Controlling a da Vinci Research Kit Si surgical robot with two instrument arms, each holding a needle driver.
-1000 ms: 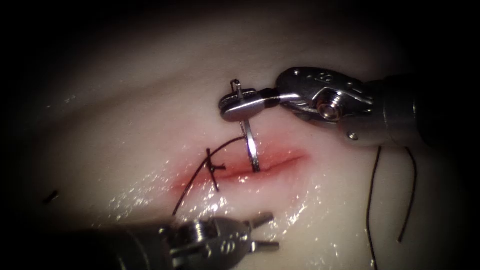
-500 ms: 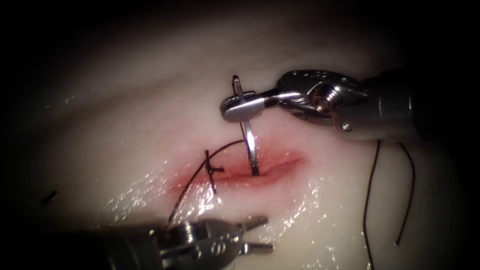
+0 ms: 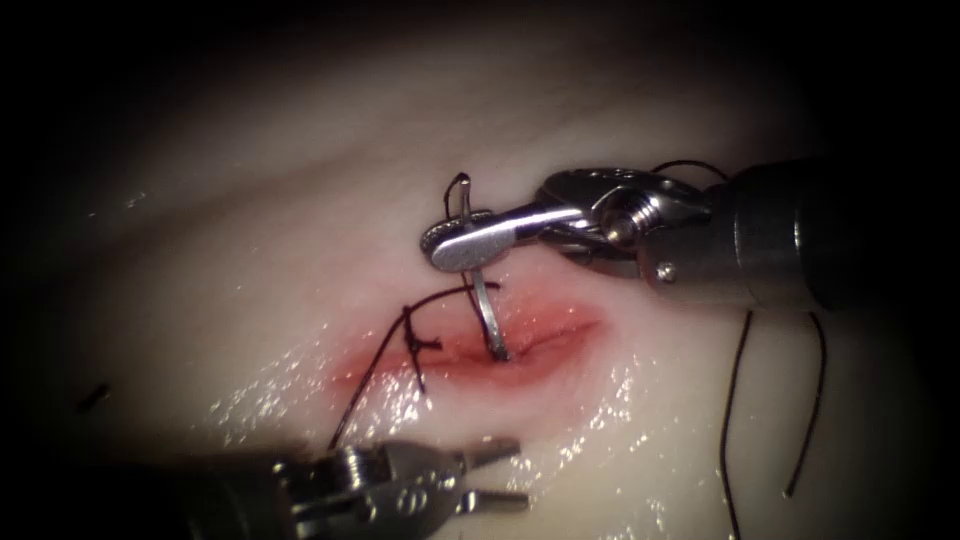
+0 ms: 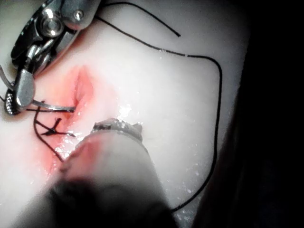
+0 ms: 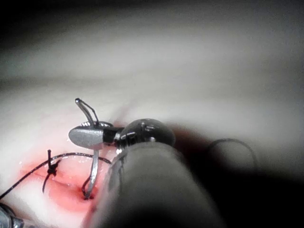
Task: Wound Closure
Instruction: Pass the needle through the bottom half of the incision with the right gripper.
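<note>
Pale, wet and soft, the tissue [image 3: 250, 250] gleams around the red cut [image 3: 480, 345], a slippery yielding bed with room on both flanks, one knot [image 3: 420, 343] tied left of the needle and thread [image 3: 735, 400] trailing loose on the right. The right tool [image 3: 462, 245] pinches the needle [image 3: 484, 305] near its tail, its point sunk in the cut. Stiff, thin steel, likely to twist unless gripped on the body, while the left tool [image 3: 495, 475] waits below, jaws spread and empty.
</note>
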